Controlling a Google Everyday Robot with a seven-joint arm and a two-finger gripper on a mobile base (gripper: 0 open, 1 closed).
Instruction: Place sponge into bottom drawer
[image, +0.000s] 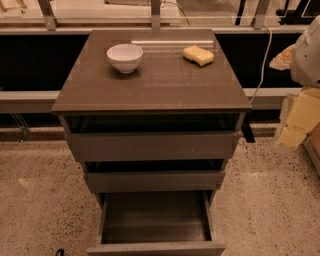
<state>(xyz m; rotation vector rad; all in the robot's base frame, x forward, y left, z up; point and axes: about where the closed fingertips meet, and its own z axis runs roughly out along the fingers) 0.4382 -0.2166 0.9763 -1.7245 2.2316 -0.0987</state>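
While the small pale yellow soft sponge (198, 55) lies untouched at the back right of the grey-brown cabinet's glossy flat top (150, 87), nothing has been picked up yet, so I'd judge the task to be at its very first step: reaching for the sponge. A round white ceramic bowl (125, 57) sits at the back left of that same top, well apart from the sponge.

At the cabinet's foot, the narrow grey-brown bottom drawer (155, 248) is pulled well out, its dark box open and bare, so it seems ready to receive. The top drawer (150, 146) and the middle drawer (155, 181) of the cabinet stand only slightly ajar.

Off the cabinet's right side, about level with its top edge, hangs the robot's pale blurred gripper (299, 120). It is spread wide open.

Next, I reckon, it must swing in over the cabinet's back right corner, come down on the sponge and close gently, since the block looks soft, while keeping away from the bowl.
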